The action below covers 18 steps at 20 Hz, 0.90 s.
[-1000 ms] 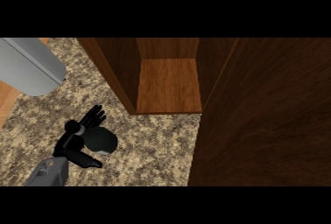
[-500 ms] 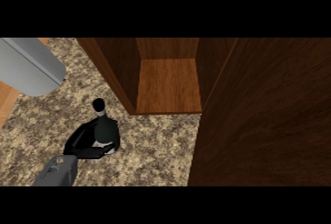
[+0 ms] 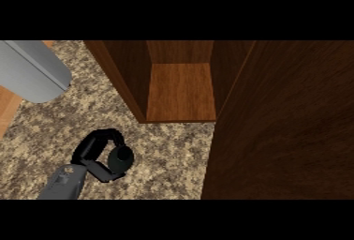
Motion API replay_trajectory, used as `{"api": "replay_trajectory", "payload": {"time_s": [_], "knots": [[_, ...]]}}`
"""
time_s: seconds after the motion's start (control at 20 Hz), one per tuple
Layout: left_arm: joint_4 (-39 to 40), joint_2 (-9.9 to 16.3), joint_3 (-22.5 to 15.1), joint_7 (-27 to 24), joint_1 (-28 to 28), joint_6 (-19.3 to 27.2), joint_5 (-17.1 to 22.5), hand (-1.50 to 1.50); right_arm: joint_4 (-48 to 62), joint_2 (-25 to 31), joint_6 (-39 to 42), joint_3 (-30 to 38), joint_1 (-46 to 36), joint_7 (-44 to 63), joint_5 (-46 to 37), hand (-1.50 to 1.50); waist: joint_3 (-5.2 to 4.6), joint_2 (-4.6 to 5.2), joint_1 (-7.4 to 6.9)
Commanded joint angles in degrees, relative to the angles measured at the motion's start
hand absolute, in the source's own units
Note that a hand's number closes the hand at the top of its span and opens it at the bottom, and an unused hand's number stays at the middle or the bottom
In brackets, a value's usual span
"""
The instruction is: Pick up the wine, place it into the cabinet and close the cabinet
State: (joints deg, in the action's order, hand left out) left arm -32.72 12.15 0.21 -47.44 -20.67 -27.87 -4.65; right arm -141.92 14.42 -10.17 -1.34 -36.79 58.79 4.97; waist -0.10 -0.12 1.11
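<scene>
At the far left, a large grey rounded object [image 3: 31, 70] lay across the upper corner of the view, covering part of the speckled stone desk [image 3: 166, 159]. A strip of lighter wood [image 3: 8, 110] showed at the left edge below it.

Lower down and a little right, a grey forearm [image 3: 62, 185] came in from the bottom edge, ending in a black hand [image 3: 97, 150]; being the only hand in view and lying on the left side, it read as the left hand. Its fingers arched up and over and curled down around the wine [image 3: 121, 158], a dark bottle, with the thumb coming in from below, so the hand was closed around the bottle. The wine sat low in the left half of the view, above the desk and well short of the cabinet. Only a dark rounded part of it showed between the fingers and thumb. Seen from steeply above, its long axis seemed to run roughly toward the camera, so the bottle looked about upright, though which end faced up could not be told.

Further right, the cabinet [image 3: 183, 89] stood open, its wooden floor and side walls visible. At the far right, a wide dark wood panel, the cabinet door [image 3: 290, 126], filled the view from top to bottom.
</scene>
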Motion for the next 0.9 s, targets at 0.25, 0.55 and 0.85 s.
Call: {"api": "replay_trajectory", "payload": {"time_s": [0.25,0.55,0.85], "knots": [[-7.02,-9.89,7.42,-2.49,3.54,20.23,5.92,1.50,-3.09,-0.08,0.25,0.92,2.21,2.34,3.23,-1.50,0.18,-0.38,-1.44],[-23.34,-12.00,3.81,1.60,7.32,22.98,5.63,1.50,-4.27,1.21,1.10,4.60,3.36,3.15,6.29,-1.50,0.21,-0.45,-1.58],[-37.12,-12.12,-7.75,13.44,9.27,27.26,12.88,1.50,-4.28,1.03,1.36,4.12,3.24,4.03,7.70,-1.50,0.19,-0.57,-1.24]]}}
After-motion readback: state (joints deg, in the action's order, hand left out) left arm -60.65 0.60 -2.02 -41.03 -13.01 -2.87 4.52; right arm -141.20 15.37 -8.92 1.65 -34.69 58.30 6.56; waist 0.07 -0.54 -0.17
